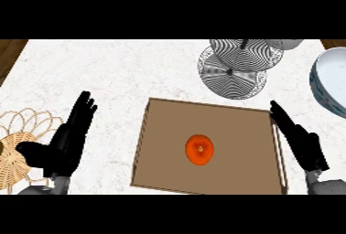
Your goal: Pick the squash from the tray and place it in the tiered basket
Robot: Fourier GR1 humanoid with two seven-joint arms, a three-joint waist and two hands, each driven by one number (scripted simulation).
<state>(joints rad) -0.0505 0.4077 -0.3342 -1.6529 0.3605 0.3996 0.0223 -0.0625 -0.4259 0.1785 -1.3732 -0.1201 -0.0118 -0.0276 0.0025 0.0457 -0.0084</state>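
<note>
White marbled counter (128, 73), wood edging at the top corners; flat brown tray (236, 123) at centre.
Orange round squash (200, 149) lies mid-tray. Wire tiered basket (233, 68) beyond tray; blue-rimmed bowl (331, 87) at right; woven mat (17, 146), prob. wicker, at left. Left hand (67, 141) & right hand (300, 141) flank tray, fingers straight, together.

A single head view looks steeply down on the white marble worktop (121, 68) from fairly near. The brown tray (229, 183) fills the centre and lower middle of the frame, the wire tiered basket (236, 64) sits at the upper right, and both forearms enter from the lower edge.
</note>
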